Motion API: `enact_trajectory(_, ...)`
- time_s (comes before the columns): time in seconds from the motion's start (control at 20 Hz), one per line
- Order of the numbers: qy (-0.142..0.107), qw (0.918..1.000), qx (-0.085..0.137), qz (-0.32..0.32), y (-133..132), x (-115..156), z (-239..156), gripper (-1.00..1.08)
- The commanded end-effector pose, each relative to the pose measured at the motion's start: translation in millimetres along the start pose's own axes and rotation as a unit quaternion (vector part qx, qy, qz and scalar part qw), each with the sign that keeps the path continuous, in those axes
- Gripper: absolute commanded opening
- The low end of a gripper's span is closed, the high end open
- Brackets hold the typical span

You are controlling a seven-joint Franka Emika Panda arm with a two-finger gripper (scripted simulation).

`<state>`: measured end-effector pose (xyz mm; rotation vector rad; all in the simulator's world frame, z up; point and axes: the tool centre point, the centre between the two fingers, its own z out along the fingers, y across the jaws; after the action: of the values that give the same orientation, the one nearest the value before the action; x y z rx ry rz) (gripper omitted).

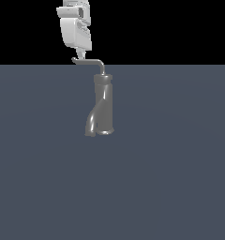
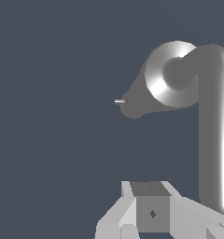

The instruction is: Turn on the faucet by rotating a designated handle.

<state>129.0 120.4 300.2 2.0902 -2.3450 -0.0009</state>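
Note:
The faucet (image 1: 104, 101) stands upright on the ground in the middle of the exterior view, glossy grey, with its twisted spout (image 1: 96, 129) at the bottom. From its collar the thin L-shaped handle (image 1: 88, 61) runs toward the exterior view's left and ends in a small knobbed tip. My gripper (image 1: 81, 54) hangs just above that outer end, fingers pressed together and holding nothing. Looking down in the wrist view, the collar of the faucet (image 2: 172, 74) shows as a shiny ring. The handle (image 2: 212, 130) passes close beside my gripper (image 2: 151, 205). Whether they touch is unclear.
A flat grey-blue ground (image 1: 180, 164) spreads all around the faucet, under a black background. No other object shows in either view.

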Motion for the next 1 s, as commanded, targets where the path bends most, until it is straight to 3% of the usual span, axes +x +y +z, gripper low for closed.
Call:
enact_trajectory(0.0, 0.000, 1.0000, 0.000, 0.000, 2, 0, 0, -1.00)
enact_trajectory(0.95, 0.000, 1.0000, 0.000, 0.000, 46, -3, 0, -1.00)
